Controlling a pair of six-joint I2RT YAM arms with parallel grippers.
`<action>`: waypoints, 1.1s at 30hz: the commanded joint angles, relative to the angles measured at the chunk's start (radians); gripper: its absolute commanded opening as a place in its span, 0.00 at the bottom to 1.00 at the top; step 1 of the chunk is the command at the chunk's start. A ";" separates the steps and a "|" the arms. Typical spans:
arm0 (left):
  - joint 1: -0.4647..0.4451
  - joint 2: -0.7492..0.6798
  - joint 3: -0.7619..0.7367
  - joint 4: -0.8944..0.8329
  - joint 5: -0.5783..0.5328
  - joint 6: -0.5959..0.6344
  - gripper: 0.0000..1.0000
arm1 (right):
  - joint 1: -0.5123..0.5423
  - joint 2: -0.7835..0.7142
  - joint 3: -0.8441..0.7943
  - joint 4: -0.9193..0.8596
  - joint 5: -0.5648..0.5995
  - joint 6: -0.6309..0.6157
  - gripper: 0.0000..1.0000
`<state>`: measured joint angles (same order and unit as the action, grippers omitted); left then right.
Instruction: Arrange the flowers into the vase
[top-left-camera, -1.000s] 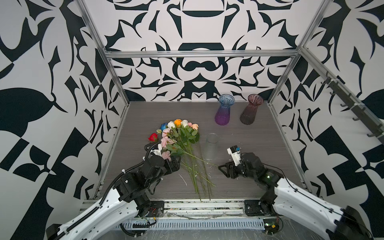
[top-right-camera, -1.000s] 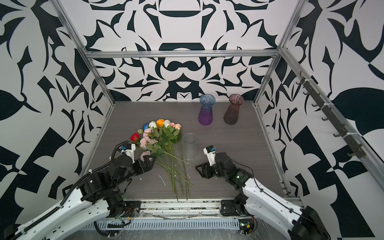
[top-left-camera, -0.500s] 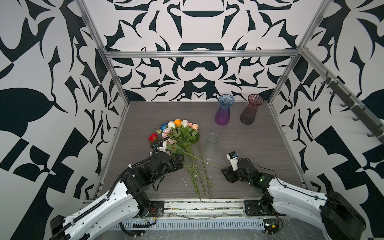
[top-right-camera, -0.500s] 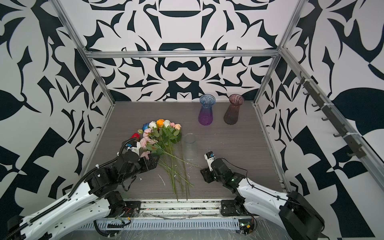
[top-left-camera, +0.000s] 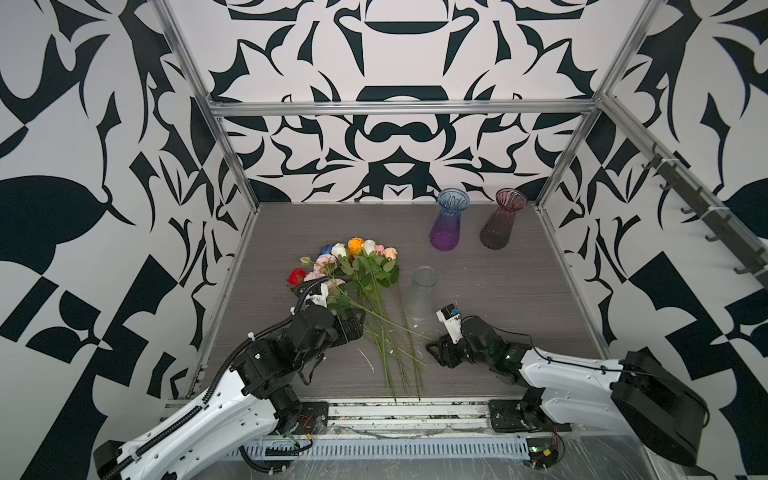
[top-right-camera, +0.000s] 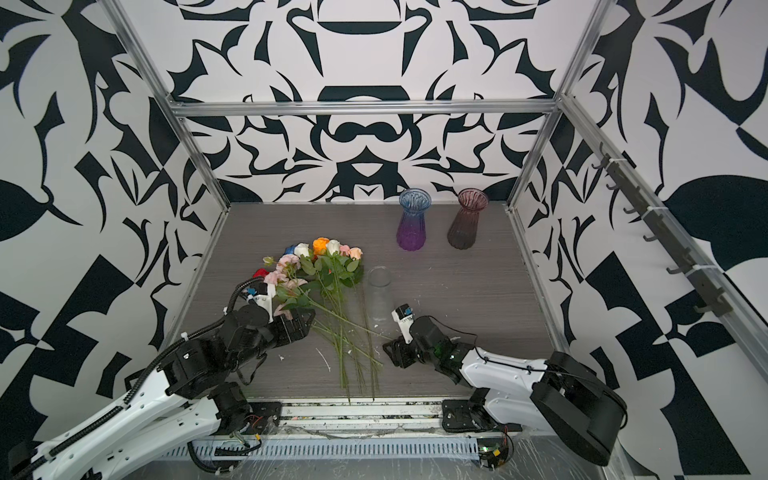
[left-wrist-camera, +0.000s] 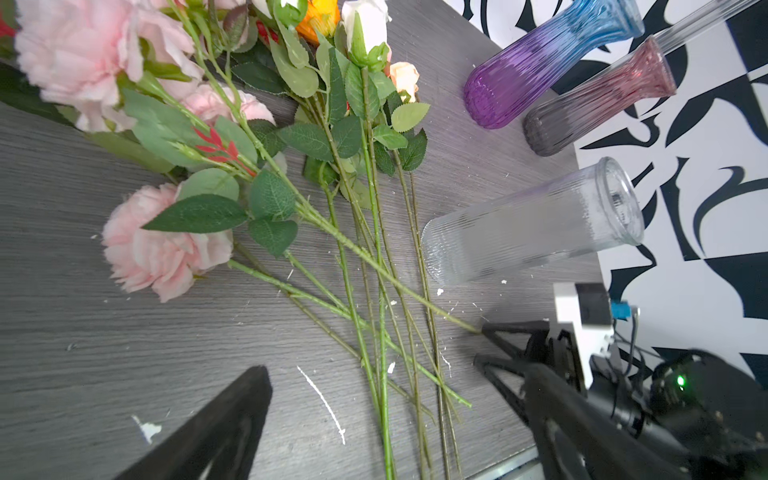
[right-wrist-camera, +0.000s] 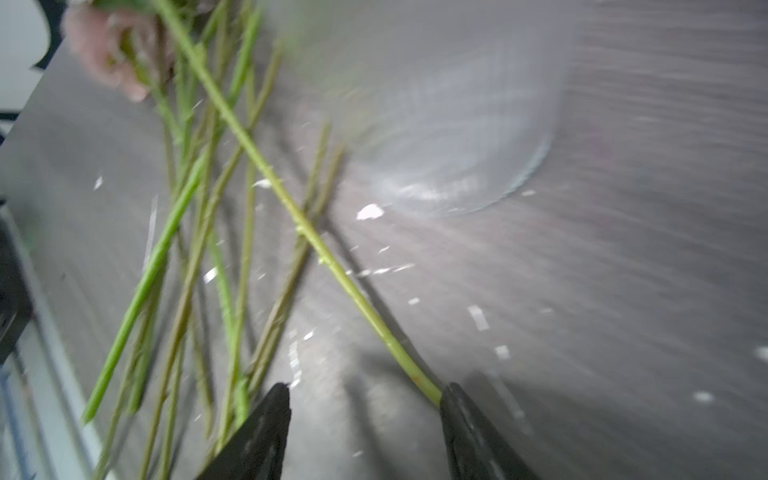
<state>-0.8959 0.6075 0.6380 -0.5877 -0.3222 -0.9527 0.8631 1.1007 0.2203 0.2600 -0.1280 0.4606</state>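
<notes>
Right gripper (right-wrist-camera: 365, 390) open, empty, cut end of one stem (right-wrist-camera: 291, 208) touching a jaw; stem runs diagonally off to the flowers (top-left-camera: 357, 282) heaped left of bench (top-left-camera: 519, 291) centre, so right arm's nearer; left gripper (top-left-camera: 358, 323) open over the heap, clear vase (top-left-camera: 422, 291) just to the right of the heap.

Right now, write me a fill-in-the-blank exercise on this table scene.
1. The flowers lie on the table; none is in a ____.
2. With the blue-purple vase and the pink-grey vase, the vases number ____.
3. The nearest vase to the flowers is of ____ glass.
4. The right claw is ____, a green stem ending at one finger.
Missing: vase; three; clear; open.
</notes>
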 joint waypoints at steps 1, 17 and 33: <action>0.005 -0.016 -0.022 -0.011 -0.017 -0.027 1.00 | 0.033 -0.100 0.014 -0.055 0.056 0.015 0.62; 0.013 0.138 -0.031 0.096 0.170 -0.015 0.75 | -0.024 0.100 0.141 -0.101 0.157 0.023 0.68; 0.217 0.491 -0.057 0.403 0.440 -0.158 0.74 | -0.022 0.075 -0.038 0.064 -0.081 0.134 0.57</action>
<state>-0.6991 1.0737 0.5877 -0.2604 0.0761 -1.0622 0.8314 1.2125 0.2241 0.3710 -0.1600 0.5495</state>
